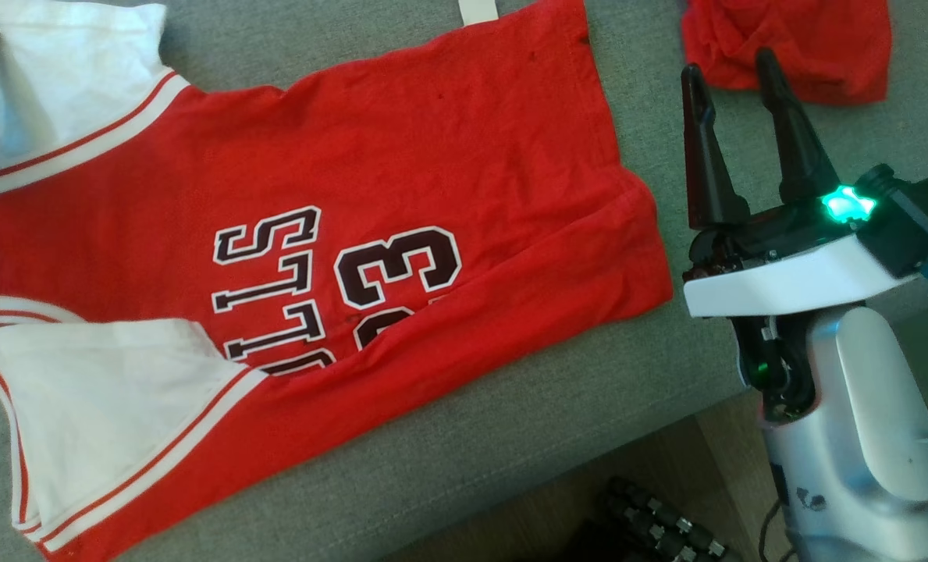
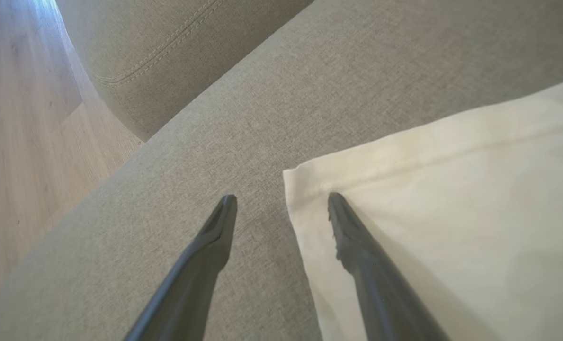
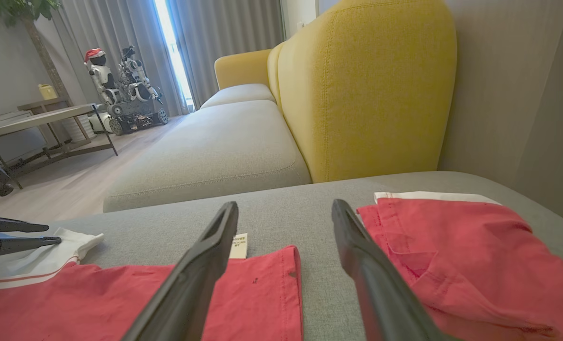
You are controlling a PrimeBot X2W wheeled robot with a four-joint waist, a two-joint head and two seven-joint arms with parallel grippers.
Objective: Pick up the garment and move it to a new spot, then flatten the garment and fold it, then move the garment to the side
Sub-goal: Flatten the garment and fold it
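Creased red jersey (image 1: 432, 156), woven grey cushion (image 1: 510, 437)

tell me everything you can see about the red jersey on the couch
The red jersey lies spread out, print up, on the grey sofa cushion. It looks like thin cloth, with white sleeves edged in red-and-white stripes, dark white-outlined letters and numbers on the chest, and a white label at the hem. Folds crease it near the hem. The open right gripper stands beside the hem, not touching.
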